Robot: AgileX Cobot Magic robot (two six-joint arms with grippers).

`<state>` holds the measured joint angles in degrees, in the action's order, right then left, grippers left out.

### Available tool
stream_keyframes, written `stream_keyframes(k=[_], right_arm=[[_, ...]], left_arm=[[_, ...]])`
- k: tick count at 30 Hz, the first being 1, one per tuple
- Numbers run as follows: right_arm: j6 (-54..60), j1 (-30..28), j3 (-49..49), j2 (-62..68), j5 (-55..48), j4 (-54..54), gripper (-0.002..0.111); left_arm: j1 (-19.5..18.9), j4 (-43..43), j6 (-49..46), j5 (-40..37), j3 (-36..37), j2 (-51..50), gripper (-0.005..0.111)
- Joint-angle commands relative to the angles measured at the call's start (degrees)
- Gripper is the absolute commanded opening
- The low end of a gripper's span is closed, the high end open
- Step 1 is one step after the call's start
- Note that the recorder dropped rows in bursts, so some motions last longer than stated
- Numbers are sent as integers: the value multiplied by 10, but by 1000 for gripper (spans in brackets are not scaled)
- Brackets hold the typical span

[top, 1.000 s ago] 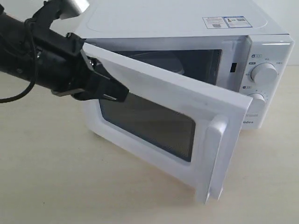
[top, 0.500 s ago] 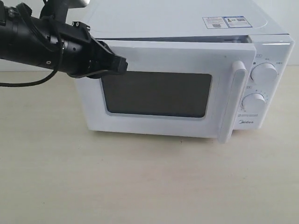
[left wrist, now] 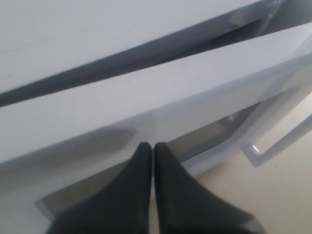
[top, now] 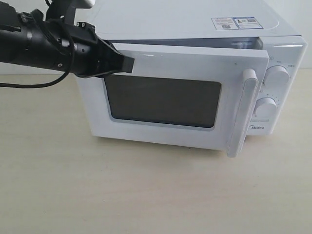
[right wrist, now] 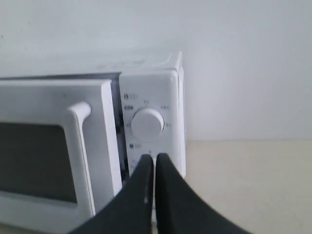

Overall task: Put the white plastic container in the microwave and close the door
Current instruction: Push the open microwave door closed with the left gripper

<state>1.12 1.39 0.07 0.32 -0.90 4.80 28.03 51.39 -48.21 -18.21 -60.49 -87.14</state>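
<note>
The white microwave (top: 185,19) stands on the table. Its door (top: 170,63) is swung almost to the body, with a narrow dark gap still showing along the top and at the handle (top: 242,112) side. My left gripper (top: 130,63) is shut, its tips resting against the door's upper left corner; in the left wrist view the gripper (left wrist: 152,146) touches the door (left wrist: 146,97) just above the dark window. My right gripper (right wrist: 154,157) is shut and empty, hovering in front of the microwave (right wrist: 168,80) and its dial (right wrist: 147,122). The white plastic container is hidden.
Two round dials (top: 277,75) sit on the control panel right of the door. Stickers (top: 234,22) lie on the microwave's top. The beige table (top: 97,195) stretches in front. The left arm's black cable (top: 29,85) hangs at the left edge.
The door swung from wide open to nearly shut, pushed by my left gripper, which moved toward the microwave's body. Since half a second ago the door has sprung out slightly.
</note>
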Motion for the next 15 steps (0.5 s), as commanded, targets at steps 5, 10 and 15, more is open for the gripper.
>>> stream_keyframes(k=[5, 10, 15], right_arm=[[-69, -2, -1, -3, 96, 2, 1], [-127, -2, -1, -3, 99, 3, 1], [-129, -2, -1, -3, 97, 5, 1]], left_arm=[[5, 9, -4, 11, -2, -21, 4], [5, 14, -9, 31, -2, -16, 4], [5, 18, -9, 6, -2, -9, 4]])
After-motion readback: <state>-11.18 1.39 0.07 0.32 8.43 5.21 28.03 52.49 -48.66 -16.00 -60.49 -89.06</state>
